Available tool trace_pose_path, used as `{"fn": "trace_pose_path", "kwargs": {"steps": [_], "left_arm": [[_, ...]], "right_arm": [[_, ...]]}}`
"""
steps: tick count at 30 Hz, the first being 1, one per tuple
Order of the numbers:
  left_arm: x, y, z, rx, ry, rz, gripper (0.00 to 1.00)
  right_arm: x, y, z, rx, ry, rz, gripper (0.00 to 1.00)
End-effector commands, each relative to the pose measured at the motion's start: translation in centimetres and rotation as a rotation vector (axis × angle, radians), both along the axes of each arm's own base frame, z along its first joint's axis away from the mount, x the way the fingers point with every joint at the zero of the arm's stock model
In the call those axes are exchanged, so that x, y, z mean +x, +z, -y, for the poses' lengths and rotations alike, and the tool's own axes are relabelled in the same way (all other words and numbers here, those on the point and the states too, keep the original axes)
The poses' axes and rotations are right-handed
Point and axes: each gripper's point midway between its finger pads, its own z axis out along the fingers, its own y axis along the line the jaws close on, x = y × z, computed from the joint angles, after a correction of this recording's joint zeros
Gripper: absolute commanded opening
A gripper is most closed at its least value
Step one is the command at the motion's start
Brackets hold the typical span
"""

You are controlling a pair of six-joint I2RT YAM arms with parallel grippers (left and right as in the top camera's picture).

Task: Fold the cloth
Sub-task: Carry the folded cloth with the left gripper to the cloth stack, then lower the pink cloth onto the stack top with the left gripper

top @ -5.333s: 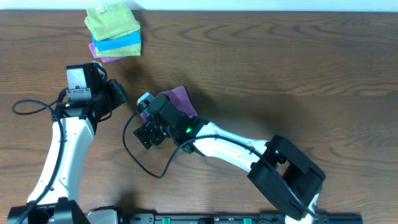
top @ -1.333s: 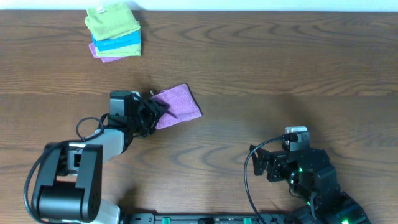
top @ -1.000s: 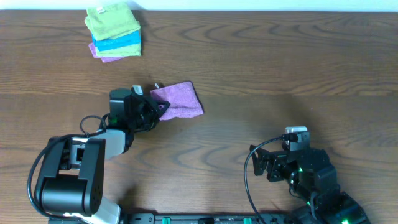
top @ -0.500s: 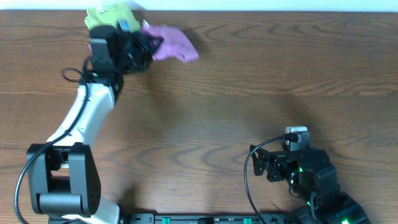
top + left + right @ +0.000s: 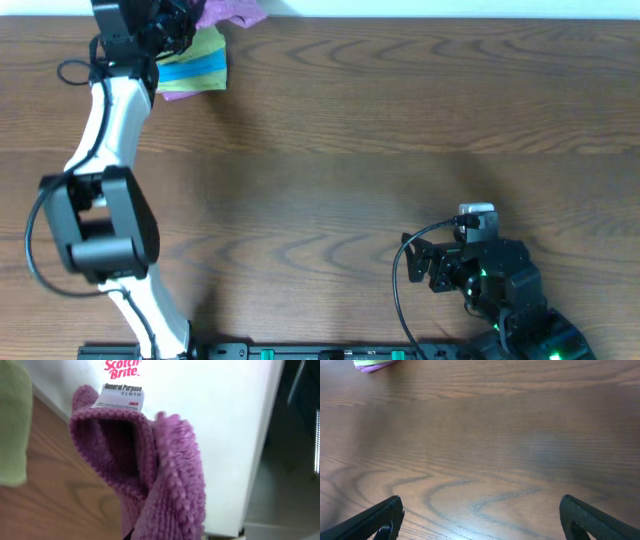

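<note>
left arm (image 5: 100, 130) is stretched way out to the far-left corner, left gripper (image 5: 190, 17) pinched tight on the cloth (image 5: 232, 12); right arm (image 5: 500, 285) folded low at the near edge, right gripper (image 5: 418, 262) with its 2 fingers spread wide

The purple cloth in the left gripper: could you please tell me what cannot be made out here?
The cloth: overhead, cut off by the top edge; its fold cannot be judged.
Left gripper: left wrist view, fingers hidden behind the cloth.
Stack of folded cloths: overhead, the left arm covers its upper part.
</note>
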Motion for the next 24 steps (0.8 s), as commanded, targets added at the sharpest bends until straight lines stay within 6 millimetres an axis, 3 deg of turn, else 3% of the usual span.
{"fn": "trace_pose_path", "kwargs": {"steps": [1, 7, 13, 24], "left_arm": [[1.9, 1.2, -1.0, 0.006, 0.013, 0.048, 0.05], [3.8, -0.5, -2.8, 0.009, 0.047, 0.04, 0.05], [4.3, -3.3, -4.8, 0.006, 0.08, -0.006, 0.06], [4.4, -4.6, -6.0, 0.084, 0.115, -0.019, 0.05]], "right_arm": [[0.1, -0.2, 0.5, 0.0, -0.03, -0.001, 0.99], [0.1, -0.2, 0.5, 0.0, -0.03, -0.001, 0.99], [0.1, -0.2, 0.5, 0.0, -0.03, -0.001, 0.99], [0.1, -0.2, 0.5, 0.0, -0.03, -0.001, 0.99]]}}
